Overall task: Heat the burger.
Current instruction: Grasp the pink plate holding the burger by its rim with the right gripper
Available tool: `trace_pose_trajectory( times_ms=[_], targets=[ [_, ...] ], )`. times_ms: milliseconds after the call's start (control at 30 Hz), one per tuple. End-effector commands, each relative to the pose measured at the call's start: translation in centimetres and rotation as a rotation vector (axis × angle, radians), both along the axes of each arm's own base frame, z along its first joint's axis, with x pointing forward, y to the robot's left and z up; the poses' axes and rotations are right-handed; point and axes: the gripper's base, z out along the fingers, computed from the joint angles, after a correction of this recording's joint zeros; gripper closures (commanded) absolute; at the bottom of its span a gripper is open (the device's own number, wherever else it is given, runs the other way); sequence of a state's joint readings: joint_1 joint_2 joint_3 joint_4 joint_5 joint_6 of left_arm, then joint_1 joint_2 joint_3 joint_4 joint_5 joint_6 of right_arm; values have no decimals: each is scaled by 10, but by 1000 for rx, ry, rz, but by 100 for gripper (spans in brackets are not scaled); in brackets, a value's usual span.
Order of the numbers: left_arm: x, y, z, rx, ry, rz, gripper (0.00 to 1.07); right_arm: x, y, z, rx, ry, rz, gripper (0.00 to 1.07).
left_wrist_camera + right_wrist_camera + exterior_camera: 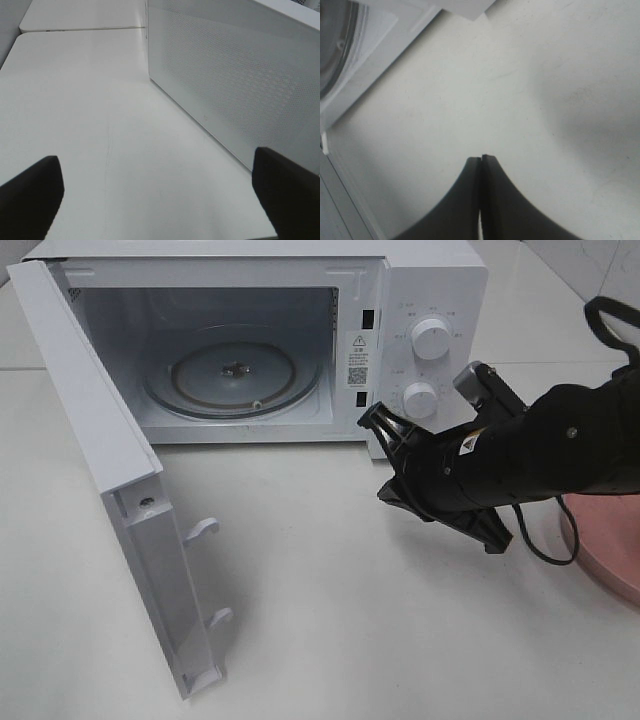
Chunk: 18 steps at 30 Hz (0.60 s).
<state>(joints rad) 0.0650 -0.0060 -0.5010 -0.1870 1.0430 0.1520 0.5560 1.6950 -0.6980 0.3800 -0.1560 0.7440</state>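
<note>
The burger is out of view in all three views. The white microwave [420, 290] stands at the back with its door [110, 480] swung wide to the left; its glass turntable [235, 380] holds nothing. My right gripper [385, 455] hovers over the table just in front of the microwave's control panel, shut with nothing between its fingers [470, 200]. My left gripper [160, 200] is open and holds nothing; it is low over the table beside the microwave's perforated open door [235, 75]. The left arm does not show in the exterior view.
A round pink plate [610, 550] lies at the right edge, partly behind my right arm and cut off by the frame. Two white dials [430, 338] sit on the microwave's panel. The open door juts toward the table's front left.
</note>
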Motion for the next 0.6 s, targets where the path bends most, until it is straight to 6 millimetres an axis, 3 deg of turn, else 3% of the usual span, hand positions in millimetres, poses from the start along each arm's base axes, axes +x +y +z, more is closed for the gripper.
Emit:
trace_pose_trajectory(
  times_ms=[33, 100, 200, 300, 400, 600],
  targets=[
    [-3, 0, -1, 0, -20, -5, 11, -7, -1, 7, -70, 7, 115, 107],
    [-3, 0, -1, 0, -20, -5, 11, -18, -4, 17, -157, 24, 265, 107],
    [-3, 0, -1, 0, -20, -5, 11, -21, -5, 19, -178, 31, 299, 107],
    [-3, 0, -1, 0, -20, -5, 11, -35, -9, 28, -276, 100, 480, 106],
    [-3, 0, -1, 0, -20, -5, 11, -37, -10, 30, -291, 109, 516, 105],
    [-3, 0, -1, 0, -20, -5, 11, -43, -11, 46, -422, 180, 791, 103]
  ],
)
